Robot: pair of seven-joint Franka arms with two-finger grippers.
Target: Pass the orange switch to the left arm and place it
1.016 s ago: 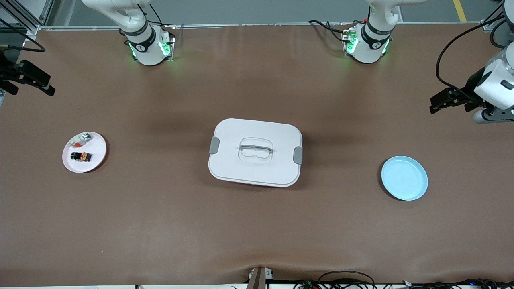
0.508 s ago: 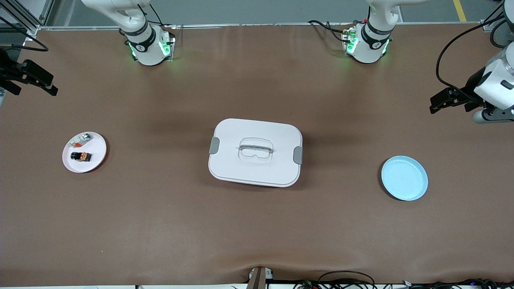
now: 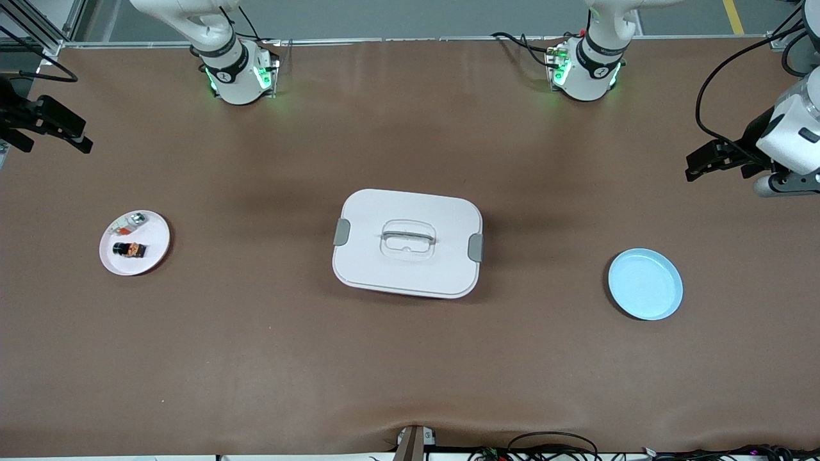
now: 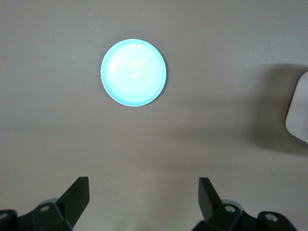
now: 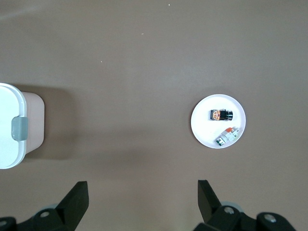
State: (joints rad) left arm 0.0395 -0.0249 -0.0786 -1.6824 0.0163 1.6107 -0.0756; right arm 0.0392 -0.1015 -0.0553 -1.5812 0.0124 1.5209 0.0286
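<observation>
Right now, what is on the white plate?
On the white plate lie the orange switch and, farther from the front camera, a small silver-and-clear part. They lie apart. What is under either cannot be seen.

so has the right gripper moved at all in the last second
Yes, slightly. In the front view the open right gripper, up near the table's edge at the right arm's end, has shifted a little toward the white plate and the box, then settled.

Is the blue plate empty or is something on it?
Empty. The blue plate shows only its bare light-blue surface in both the front and left wrist views.
</observation>
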